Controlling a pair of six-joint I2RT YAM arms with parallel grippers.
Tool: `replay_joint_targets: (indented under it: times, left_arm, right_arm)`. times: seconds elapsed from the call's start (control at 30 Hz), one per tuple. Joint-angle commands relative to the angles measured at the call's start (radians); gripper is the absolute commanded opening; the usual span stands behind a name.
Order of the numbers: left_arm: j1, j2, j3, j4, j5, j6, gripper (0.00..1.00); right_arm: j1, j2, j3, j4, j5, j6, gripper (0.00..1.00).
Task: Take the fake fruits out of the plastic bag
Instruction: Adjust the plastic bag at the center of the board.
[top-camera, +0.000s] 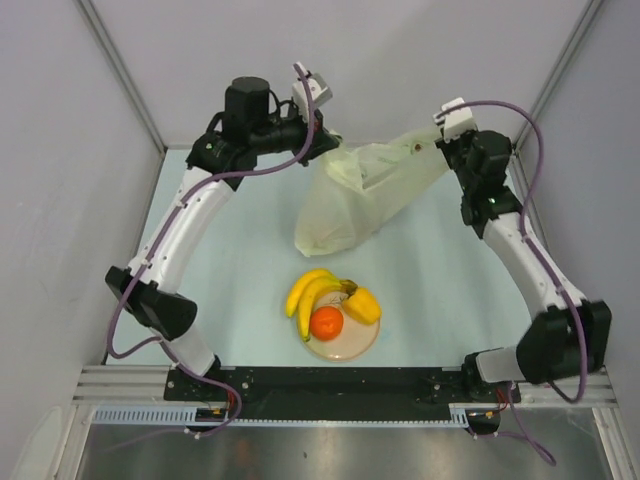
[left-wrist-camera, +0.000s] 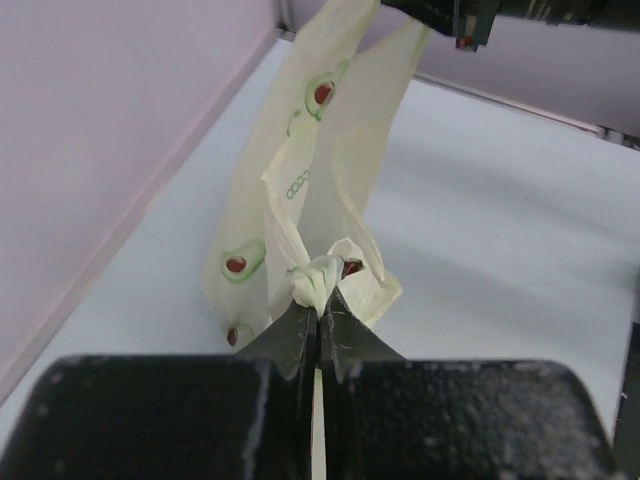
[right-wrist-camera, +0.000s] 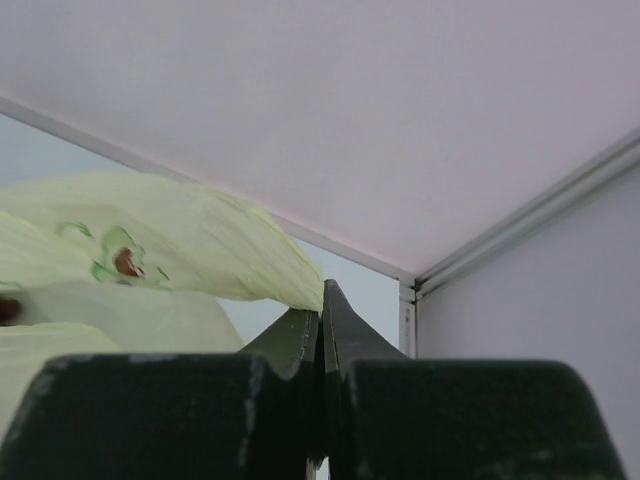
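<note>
Left fingers (left-wrist-camera: 318, 325) are closed tight, pinching a bunched-up twist of the plastic bag (left-wrist-camera: 300, 180). Right fingers (right-wrist-camera: 322, 305) are also pressed together, with the bag's edge (right-wrist-camera: 150, 260) caught at their tips. Top view: bag (top-camera: 355, 200) is strung between left fingers (top-camera: 328, 142) and right fingers (top-camera: 442, 143) at the back of the table (top-camera: 240, 280). It looks slack and flat, with the lower left corner drooping down toward the table; cannot tell if it touches. Avocado prints are visible on it. Fake fruits are out of the bag, piled on a round beige plate (top-camera: 352, 348) near the front centre and well apart from the bag: banana bunch (top-camera: 308, 290) on the left rim, orange (top-camera: 326, 322) in front, yellow fruit (top-camera: 362, 305) on the right, all touching. A small dark piece sits between banana and yellow fruit, too small to identify.
</note>
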Motion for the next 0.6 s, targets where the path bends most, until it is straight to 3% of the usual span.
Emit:
replay_joint_targets:
  times: [0.0,0.23,0.3,0.33,0.37,0.47,0.57]
  left_arm:
    - [-0.093,-0.078,-0.119,-0.015,0.034,0.016,0.00]
    - [-0.196,-0.242,-0.515,-0.053,-0.006,0.064,0.00]
    - [-0.195,-0.273,-0.549,-0.050,-0.021,0.059,0.00]
    - [-0.196,-0.281,-0.568,-0.050,-0.029,0.061,0.00]
    - [-0.196,-0.290,-0.572,-0.049,-0.043,0.058,0.00]
    - [-0.196,-0.301,-0.566,-0.061,-0.066,0.030,0.00]
    - [-0.196,-0.328,-0.560,-0.082,-0.093,-0.004,0.00]
  right_arm:
    - [-0.002,-0.256,-0.123,-0.151,-0.020,0.085,0.00]
    - [-0.013,-0.445,-0.266,-0.342,0.035,0.163,0.06]
    - [-0.043,-0.471,-0.269,-0.342,0.049,0.178,0.18]
    - [-0.048,-0.478,-0.266,-0.336,0.065,0.180,0.32]
    - [-0.048,-0.486,-0.262,-0.331,0.081,0.177,0.52]
    - [-0.050,-0.505,-0.179,-0.379,-0.015,0.175,0.68]
    - [-0.047,-0.520,-0.058,-0.446,-0.172,0.226,0.69]
